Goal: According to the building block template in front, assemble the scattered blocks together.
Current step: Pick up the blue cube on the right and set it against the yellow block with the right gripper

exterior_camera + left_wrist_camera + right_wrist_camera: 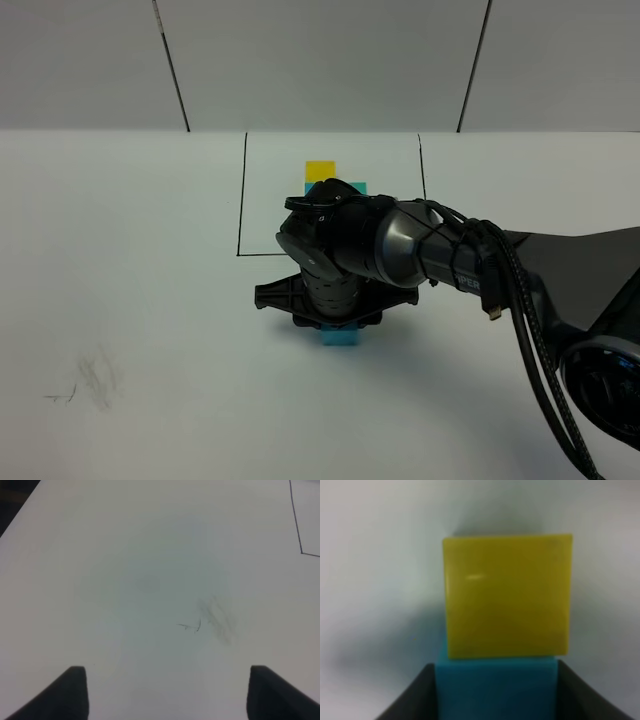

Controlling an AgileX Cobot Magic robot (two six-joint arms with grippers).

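Matte cyan-blue cube [495, 687] gripped between dark right fingers [415, 697], faces square to them, resting on white bench [120, 250] near black drawn frame [241, 200]. Matte yellow cube [507, 595] touching it beyond fingertips. Right arm [430, 250] hiding most of framed block template [320, 170]. Left fingers [70, 692] spread wide, empty, above grey scuff marks [217, 617].

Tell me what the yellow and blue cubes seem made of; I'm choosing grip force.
The yellow cube looks like hard plastic or painted wood: smooth, mostly matte, one faint glint, crisp edges. The blue cube looks alike, evenly coloured, no grain visible; blur leaves it open.
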